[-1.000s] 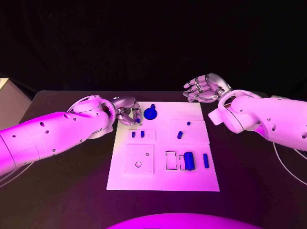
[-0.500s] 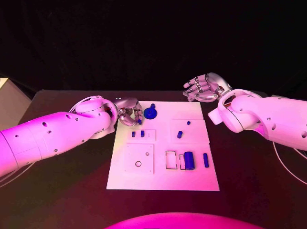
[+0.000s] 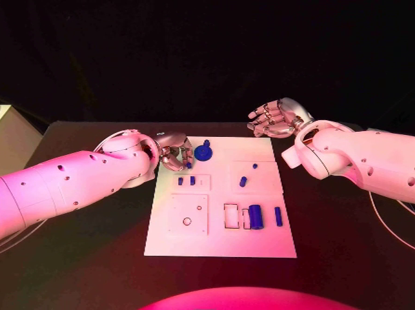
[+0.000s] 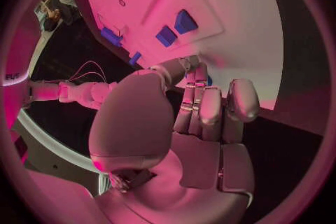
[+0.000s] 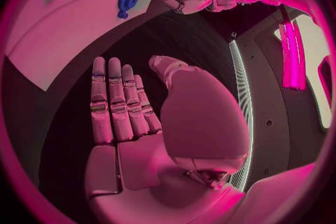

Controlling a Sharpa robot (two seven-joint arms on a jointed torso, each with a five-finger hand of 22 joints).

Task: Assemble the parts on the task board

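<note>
The white task board (image 3: 263, 242) lies in the middle of the table. My left hand (image 3: 175, 152) hovers over its far left corner with fingers curled, pinching a small blue part (image 3: 188, 165); a sliver of that blue part (image 4: 209, 80) peeks out by the fingertips. Right beside the hand lies a round blue part (image 3: 203, 153). Two small blue parts (image 3: 186, 181) sit in a recess just nearer me. My right hand (image 3: 277, 119) floats beyond the board's far right corner, fingers spread and nothing in it (image 5: 133, 117).
More blue parts stand on the board: two small ones (image 3: 249, 174), a thick block (image 3: 255, 217) and a slim bar (image 3: 278, 217). A square plate with holes (image 3: 188, 214) takes the near left. A pale box (image 3: 2, 139) stands off the table's left side.
My left forearm has shifted slightly toward the board; the hand and its blue part stay in almost the same spot. The right hand has not moved.
</note>
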